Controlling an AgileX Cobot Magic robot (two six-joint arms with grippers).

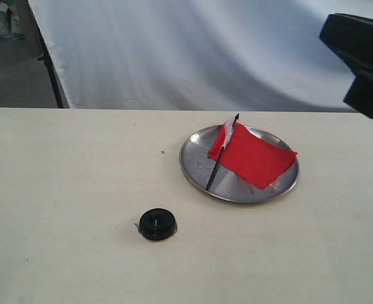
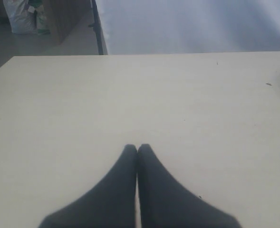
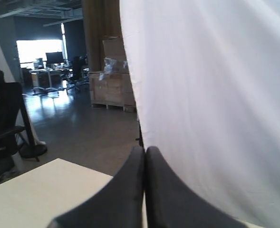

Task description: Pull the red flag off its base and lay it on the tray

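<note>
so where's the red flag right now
Exterior view: the red flag lies on the tray, right of centre, apart from the base standing on the table to its left.

Surface [image 1: 66, 190]: pale cream, flat and matte, filling the lower part of the exterior view.
Tray [image 1: 195, 163]: rests flat on the surface, right of centre, toward the far edge.
Base [image 1: 157, 224]: sits on the surface nearer the front, left of the tray, apart from it.
Speck [image 1: 163, 152]: tiny dark mark left of the tray.
</note>
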